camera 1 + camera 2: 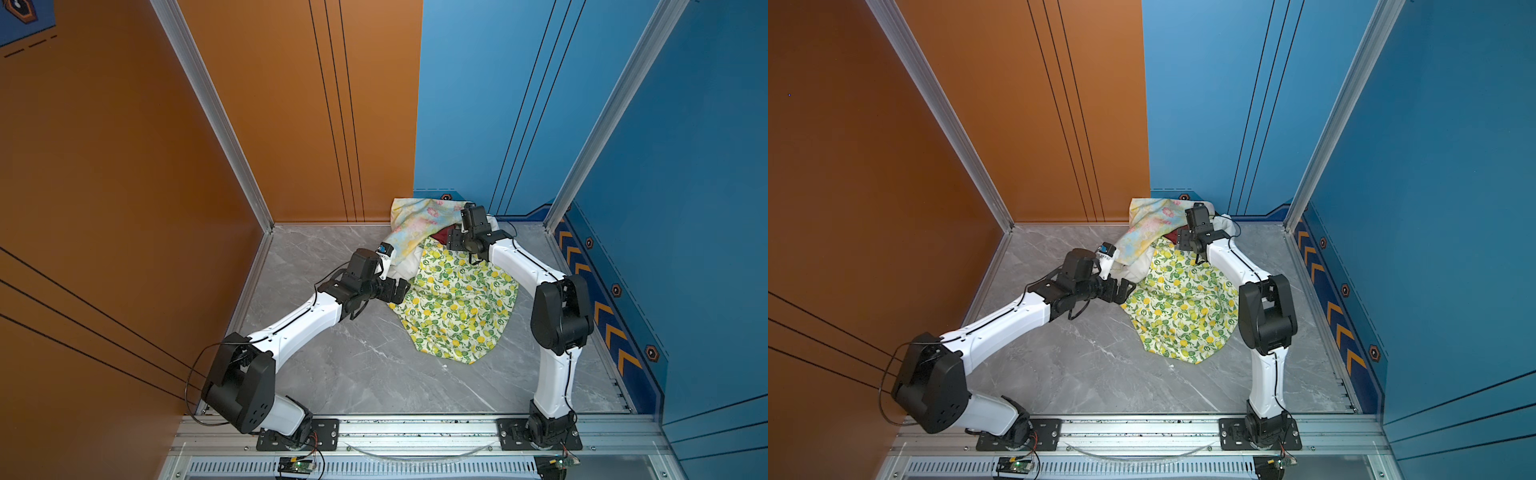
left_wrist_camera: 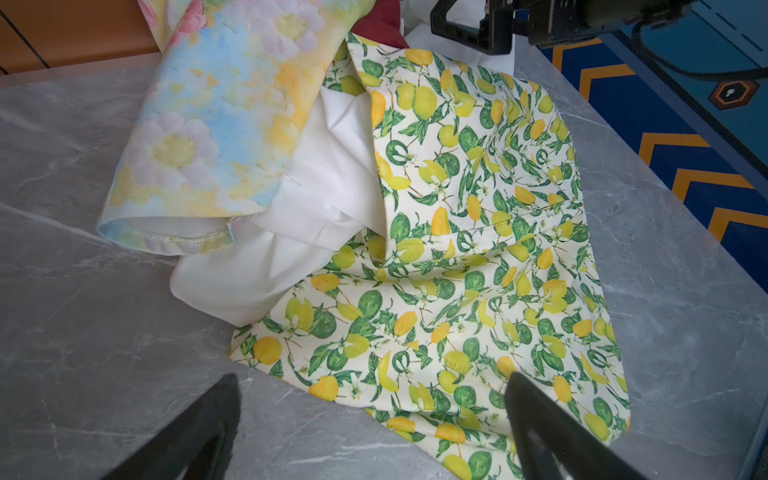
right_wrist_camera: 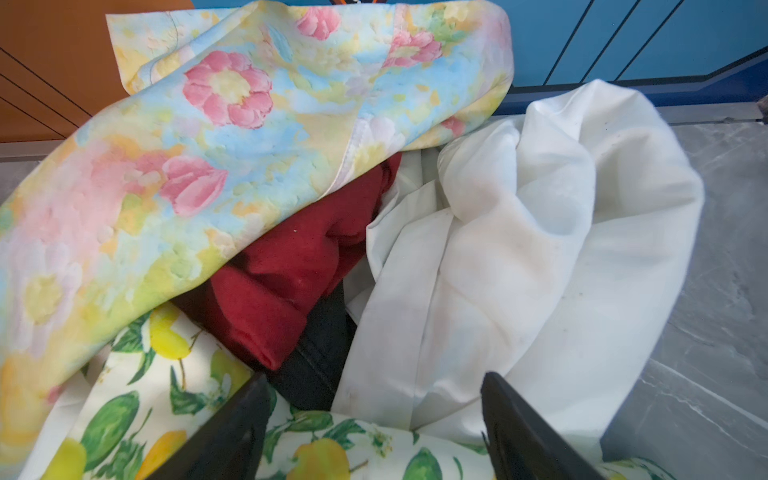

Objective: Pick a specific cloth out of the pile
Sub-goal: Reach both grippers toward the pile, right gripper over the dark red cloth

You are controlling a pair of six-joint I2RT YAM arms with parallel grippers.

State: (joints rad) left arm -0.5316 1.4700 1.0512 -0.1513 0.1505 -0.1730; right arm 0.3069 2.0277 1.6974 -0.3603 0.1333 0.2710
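- Step in hand: the approach to the grasp. The dark red cloth (image 3: 291,270) is judged not yet gripped.
- The right gripper (image 3: 374,392) is held over the rear of the pile (image 1: 436,266), pointed at the red fold. Its fingers are spread apart and nothing is clamped between them.
- The left gripper (image 2: 372,384) is held low at the left edge of the lemon-print cloth (image 2: 478,208). Its fingers are wide apart and empty; contact with the fabric cannot be confirmed.
- Location: the dark red cloth is lodged inside the pile, under the overhanging hem of the pastel floral cloth (image 3: 208,145). It lies beside the white cloth (image 3: 540,249) and touches a near-black fabric (image 3: 320,365). Only a rolled fold is exposed.
- Next move, as judged: the right gripper is to be advanced onto the exposed fold and closed on red material alone. The floral hem and the white folds lie close enough to be caught with it.
- Materials: the red cloth appears plain, matte and slightly napped. The white cloth is thin and heavily creased. The floral cloth is smooth with a stitched hem. The lemon-print cloth is spread flatter on the grey marble-pattern tabletop (image 2: 83,291).
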